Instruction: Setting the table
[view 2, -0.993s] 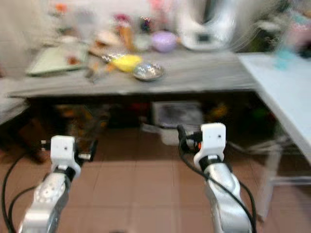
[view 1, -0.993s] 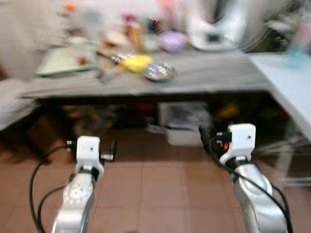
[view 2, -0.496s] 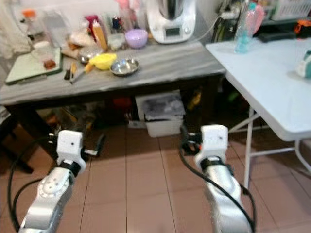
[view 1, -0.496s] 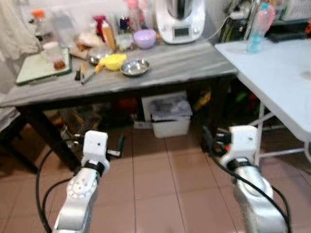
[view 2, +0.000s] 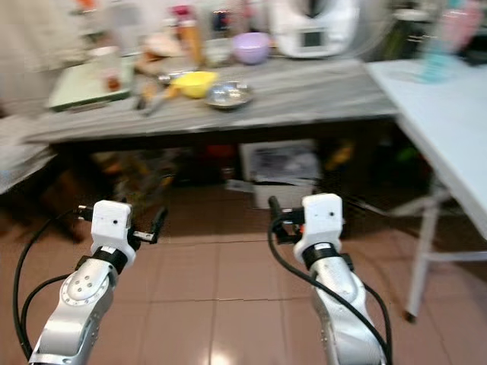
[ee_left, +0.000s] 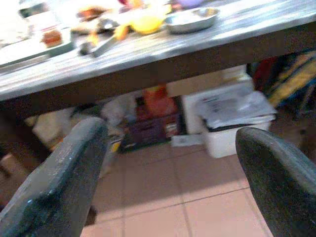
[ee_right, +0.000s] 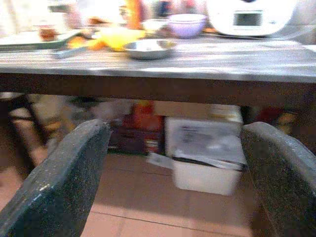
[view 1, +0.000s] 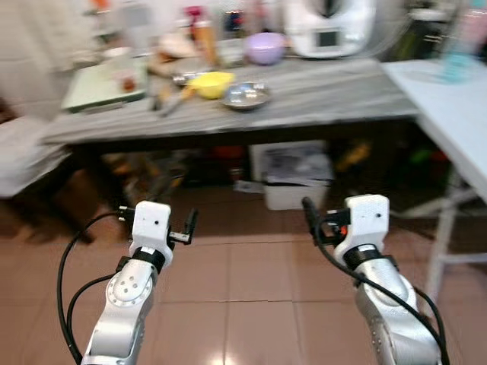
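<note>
Both grippers hang high over terracotta floor tiles (view 1: 251,274), short of a grey wood-grain table (view 1: 319,99) — the left gripper (ee_left: 168,168) and right gripper (ee_right: 173,173) each with matte black fingers spread wide, holding nothing. Ahead of and a little below the jaws, on the tabletop, sit a shallow round steel bowl (view 1: 245,96), a yellow bowl (view 1: 211,82) just beside it, a lilac bowl (view 1: 264,47) and a pale green tray (view 1: 103,84). A white lidded bin (ee_right: 210,165) stands under the table — framed between the right gripper's fingers — and a smooth white folding table (view 1: 456,114) stands off to the right
</note>
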Available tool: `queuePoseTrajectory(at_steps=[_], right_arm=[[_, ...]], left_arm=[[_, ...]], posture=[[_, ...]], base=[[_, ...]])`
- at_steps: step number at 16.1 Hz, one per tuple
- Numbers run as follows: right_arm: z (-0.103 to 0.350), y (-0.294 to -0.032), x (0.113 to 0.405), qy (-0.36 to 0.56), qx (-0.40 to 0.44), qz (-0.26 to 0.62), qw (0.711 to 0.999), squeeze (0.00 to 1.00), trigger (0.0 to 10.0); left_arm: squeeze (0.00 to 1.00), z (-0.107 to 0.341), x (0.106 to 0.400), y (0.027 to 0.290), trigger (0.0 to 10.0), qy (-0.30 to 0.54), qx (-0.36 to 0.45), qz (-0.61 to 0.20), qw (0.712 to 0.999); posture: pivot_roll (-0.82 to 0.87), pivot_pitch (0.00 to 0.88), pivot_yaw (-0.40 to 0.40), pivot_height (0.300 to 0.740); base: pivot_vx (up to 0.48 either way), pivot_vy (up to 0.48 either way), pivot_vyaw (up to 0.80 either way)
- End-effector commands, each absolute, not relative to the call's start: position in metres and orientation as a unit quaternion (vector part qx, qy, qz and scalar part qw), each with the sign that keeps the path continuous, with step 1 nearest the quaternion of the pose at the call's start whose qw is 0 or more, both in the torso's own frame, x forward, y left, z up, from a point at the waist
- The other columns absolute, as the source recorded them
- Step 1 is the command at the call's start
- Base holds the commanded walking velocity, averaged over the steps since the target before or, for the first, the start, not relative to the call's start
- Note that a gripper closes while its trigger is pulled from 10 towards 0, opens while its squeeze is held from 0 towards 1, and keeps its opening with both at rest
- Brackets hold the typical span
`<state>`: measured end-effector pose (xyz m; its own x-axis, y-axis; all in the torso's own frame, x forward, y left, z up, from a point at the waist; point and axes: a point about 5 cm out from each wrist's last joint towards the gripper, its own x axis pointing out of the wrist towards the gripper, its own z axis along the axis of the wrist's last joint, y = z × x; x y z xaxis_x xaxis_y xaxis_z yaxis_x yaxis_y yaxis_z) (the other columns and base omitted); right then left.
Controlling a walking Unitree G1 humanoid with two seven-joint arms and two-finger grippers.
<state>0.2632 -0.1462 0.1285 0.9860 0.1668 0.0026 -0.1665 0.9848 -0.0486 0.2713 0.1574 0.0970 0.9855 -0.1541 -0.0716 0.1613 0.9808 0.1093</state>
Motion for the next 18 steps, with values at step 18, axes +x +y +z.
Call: queuePoseTrajectory(at_steps=[18], right_arm=[[0.130,-0.144,0.264,-0.003,-0.017,0.103,0.995,0.00,10.0]], left_arm=[[0.00,0.098,0.270,0.158,10.0,0.031,0.050,-0.095,0.994]], posture=[[-0.04,0.004,0.102,0.740]], base=[[0.000,-0.305,0.08]])
